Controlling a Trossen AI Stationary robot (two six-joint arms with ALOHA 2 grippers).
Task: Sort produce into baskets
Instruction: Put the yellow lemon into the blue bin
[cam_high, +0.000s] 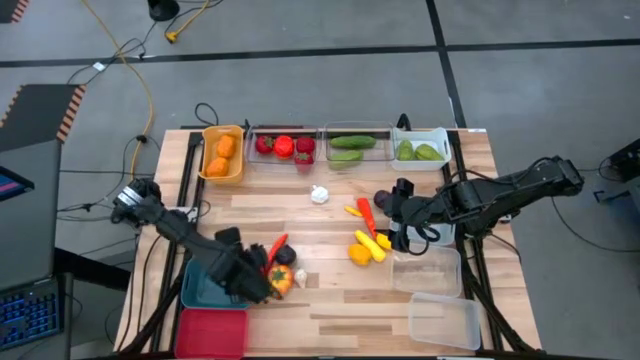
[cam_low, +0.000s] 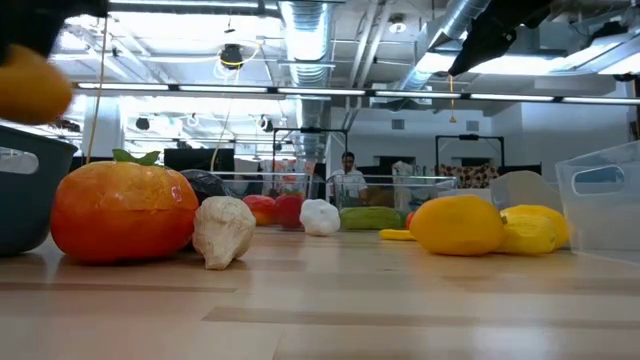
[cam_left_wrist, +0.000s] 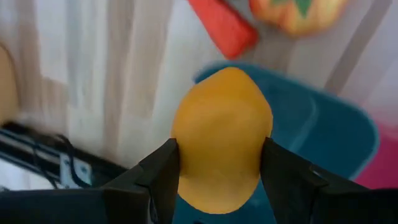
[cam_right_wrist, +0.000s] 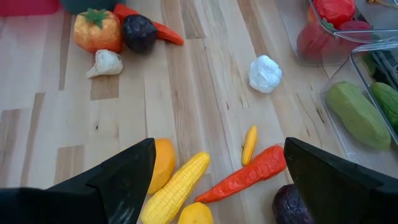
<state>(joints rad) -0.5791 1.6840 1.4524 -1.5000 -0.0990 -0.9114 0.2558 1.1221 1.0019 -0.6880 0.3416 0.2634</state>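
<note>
My left gripper (cam_left_wrist: 219, 163) clamped on yellow-orange fruit (cam_left_wrist: 221, 140), held above teal bin (cam_left_wrist: 323, 134). Red bin (cam_high: 212, 331) just beside teal bin, at table's near edge. Orange tomato (cam_high: 281, 281), white garlic (cam_right_wrist: 106, 62), dark purple piece (cam_right_wrist: 138, 32) and long red pepper (cam_right_wrist: 149, 23) cluster near teal bin. My right gripper (cam_right_wrist: 217, 168) wide open, empty, well apart from teal bin, over corn (cam_right_wrist: 174, 188), orange carrot (cam_right_wrist: 244, 174) and yellow pieces. Filled bins (cam_high: 283, 146) line far edge.
</note>
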